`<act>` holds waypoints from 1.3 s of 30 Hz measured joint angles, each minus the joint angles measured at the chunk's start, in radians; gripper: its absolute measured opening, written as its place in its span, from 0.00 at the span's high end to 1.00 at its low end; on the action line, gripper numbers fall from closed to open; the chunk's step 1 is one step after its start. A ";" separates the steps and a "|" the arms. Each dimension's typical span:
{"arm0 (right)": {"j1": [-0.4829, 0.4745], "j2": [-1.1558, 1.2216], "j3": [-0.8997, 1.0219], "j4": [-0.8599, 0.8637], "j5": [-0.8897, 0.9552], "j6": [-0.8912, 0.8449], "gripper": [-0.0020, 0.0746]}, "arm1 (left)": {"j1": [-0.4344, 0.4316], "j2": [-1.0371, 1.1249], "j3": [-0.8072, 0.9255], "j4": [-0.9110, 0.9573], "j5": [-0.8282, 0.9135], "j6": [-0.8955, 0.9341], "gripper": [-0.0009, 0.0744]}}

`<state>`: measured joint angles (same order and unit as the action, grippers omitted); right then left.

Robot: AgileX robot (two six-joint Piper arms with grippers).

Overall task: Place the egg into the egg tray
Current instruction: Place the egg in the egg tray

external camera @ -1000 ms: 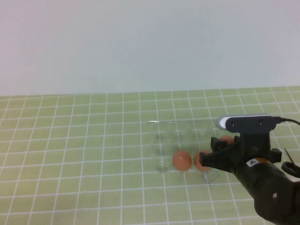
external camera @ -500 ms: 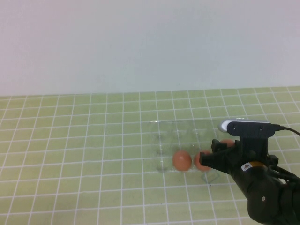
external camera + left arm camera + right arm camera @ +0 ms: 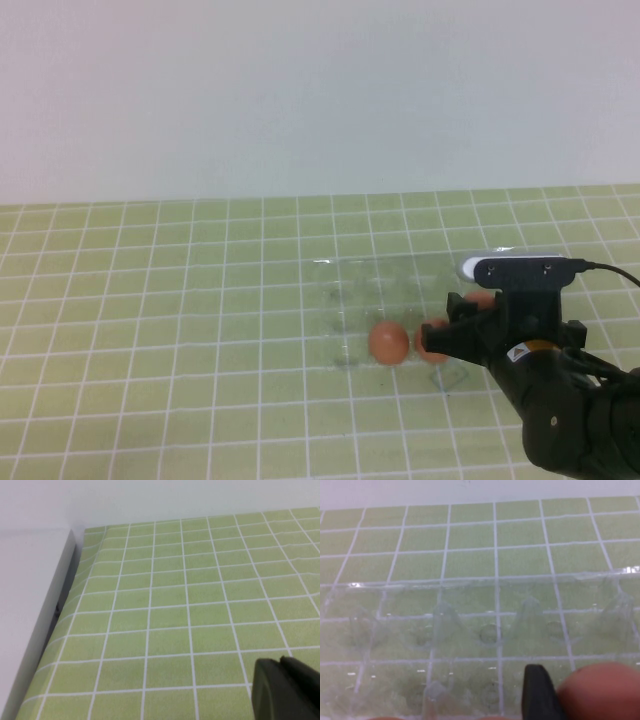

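Note:
The clear egg tray [image 3: 350, 285] lies mid-table, its cups faint; it also shows in the right wrist view [image 3: 470, 630]. One reddish-brown egg [image 3: 388, 342] sits in a near cup of the tray. My right gripper [image 3: 442, 338] is at the tray's near right end, shut on a second egg [image 3: 431, 342]. In the right wrist view one black finger [image 3: 537, 692] presses against this egg [image 3: 602, 690]; the other finger is out of frame. A third egg [image 3: 483, 298] sits in a near cup beside the first. My left gripper [image 3: 285, 690] is shut and empty, over bare cloth, away from the tray.
A green checked cloth [image 3: 150, 320] covers the table. A white wall [image 3: 300, 90] stands behind. In the left wrist view a white panel edge [image 3: 45, 625] borders the cloth.
The right arm has shifted slightly left and lower over the tray's right end. The tray and the two eggs in it stay in place.

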<state>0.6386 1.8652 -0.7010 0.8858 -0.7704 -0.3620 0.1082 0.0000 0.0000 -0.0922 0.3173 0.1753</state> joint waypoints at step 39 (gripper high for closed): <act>-0.001 -0.020 -0.007 0.000 -0.092 -0.002 0.48 | 0.000 0.000 0.000 0.000 0.000 0.000 0.99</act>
<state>0.6380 1.8456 -0.7075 0.8858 -0.8627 -0.3643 0.1082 0.0000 0.0000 -0.0922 0.3173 0.1753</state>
